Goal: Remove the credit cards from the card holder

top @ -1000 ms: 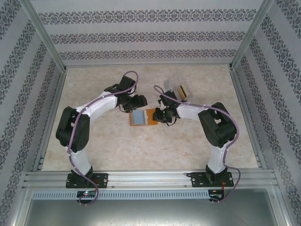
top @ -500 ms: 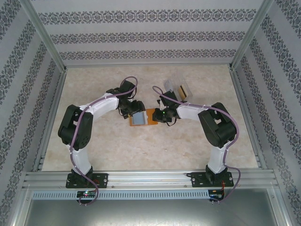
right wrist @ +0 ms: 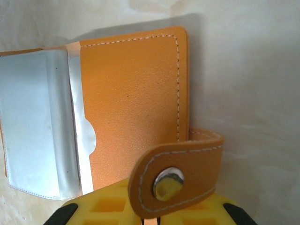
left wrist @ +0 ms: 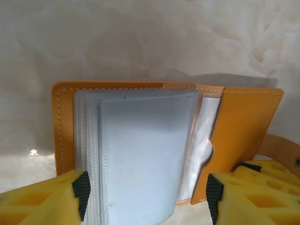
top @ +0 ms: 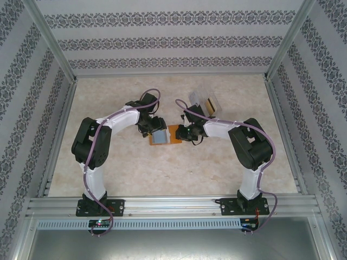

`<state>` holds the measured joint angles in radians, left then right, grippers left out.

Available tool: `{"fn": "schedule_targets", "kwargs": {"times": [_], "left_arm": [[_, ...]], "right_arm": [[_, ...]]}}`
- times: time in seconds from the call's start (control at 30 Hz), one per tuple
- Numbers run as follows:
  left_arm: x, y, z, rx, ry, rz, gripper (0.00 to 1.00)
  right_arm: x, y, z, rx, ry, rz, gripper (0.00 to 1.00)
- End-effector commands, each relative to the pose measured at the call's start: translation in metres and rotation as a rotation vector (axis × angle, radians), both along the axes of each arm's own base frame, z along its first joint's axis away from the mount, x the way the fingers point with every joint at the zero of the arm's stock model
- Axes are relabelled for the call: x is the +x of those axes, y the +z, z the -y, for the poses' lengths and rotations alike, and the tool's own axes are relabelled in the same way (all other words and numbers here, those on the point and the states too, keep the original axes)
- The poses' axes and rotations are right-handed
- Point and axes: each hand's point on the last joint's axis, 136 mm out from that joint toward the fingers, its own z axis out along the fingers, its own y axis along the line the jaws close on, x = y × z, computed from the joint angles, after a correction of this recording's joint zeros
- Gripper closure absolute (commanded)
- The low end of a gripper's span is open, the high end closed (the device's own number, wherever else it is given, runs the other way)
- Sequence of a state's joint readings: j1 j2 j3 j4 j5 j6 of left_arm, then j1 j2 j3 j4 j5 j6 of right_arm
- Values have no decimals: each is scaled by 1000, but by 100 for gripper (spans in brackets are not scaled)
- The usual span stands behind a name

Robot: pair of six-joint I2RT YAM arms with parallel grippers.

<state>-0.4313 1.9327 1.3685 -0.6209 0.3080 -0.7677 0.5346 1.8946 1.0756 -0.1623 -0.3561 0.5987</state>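
Card holder [top: 172,135] lies open flat at mid-table [top: 135,173]. Left gripper [left wrist: 145,199] spread, its 2 fingers flanking the grey-blue sleeves [left wrist: 140,150] without clamping. Right gripper [right wrist: 157,216] pinches the holder's cover edge.

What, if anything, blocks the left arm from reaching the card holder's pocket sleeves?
Probably yes, reachable: the left end effector is open, its fingers either side of the grey-blue pocket sleeves fanned up from the open card holder. Nothing sits between.
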Motion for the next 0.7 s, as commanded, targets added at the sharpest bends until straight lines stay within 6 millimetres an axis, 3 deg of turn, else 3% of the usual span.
{"fn": "schedule_targets", "kwargs": {"times": [0.0,0.27,0.43,0.67], "left_arm": [[1,-8,8,-20,-22,-22,36],[1,-9,12,-43,-34,-26,49],[0,-9,14,-54,-29,-45,45],[4,6,44,-222,-87,-36,44]], "right_arm": [[-11,-15,5,-57,14,-26,82],[-11,-18,4,-66,18,-33,82],[-11,-18,5,-70,18,-34,81],[-12,-17,4,-66,19,-30,81]]}}
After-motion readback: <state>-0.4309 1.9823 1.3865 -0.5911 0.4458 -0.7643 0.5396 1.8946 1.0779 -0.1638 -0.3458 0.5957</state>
